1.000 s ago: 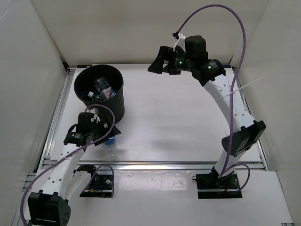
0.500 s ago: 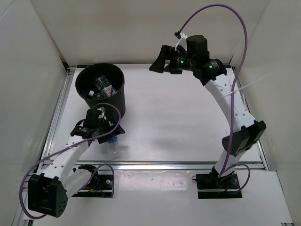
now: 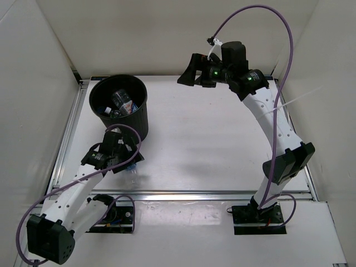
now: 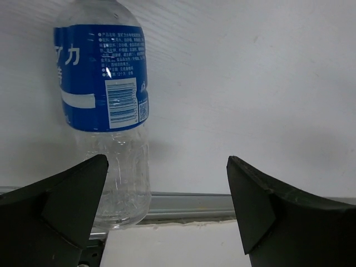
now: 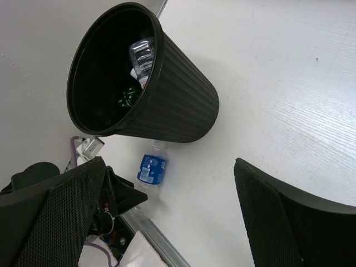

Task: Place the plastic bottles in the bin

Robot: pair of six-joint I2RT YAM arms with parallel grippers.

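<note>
The clear bottle with the blue label [image 4: 103, 83] lies on its side on the table [image 3: 222, 150], outside the bin [image 3: 140, 119] and near its base. Left gripper [image 4: 167, 167] hovers over it, jaws spread wide, nothing clasped. Right gripper [image 3: 186, 75] hangs raised near the table's far edge, jaws wide apart and empty; other bottles [image 3: 122, 102] lie inside the bin.
</note>
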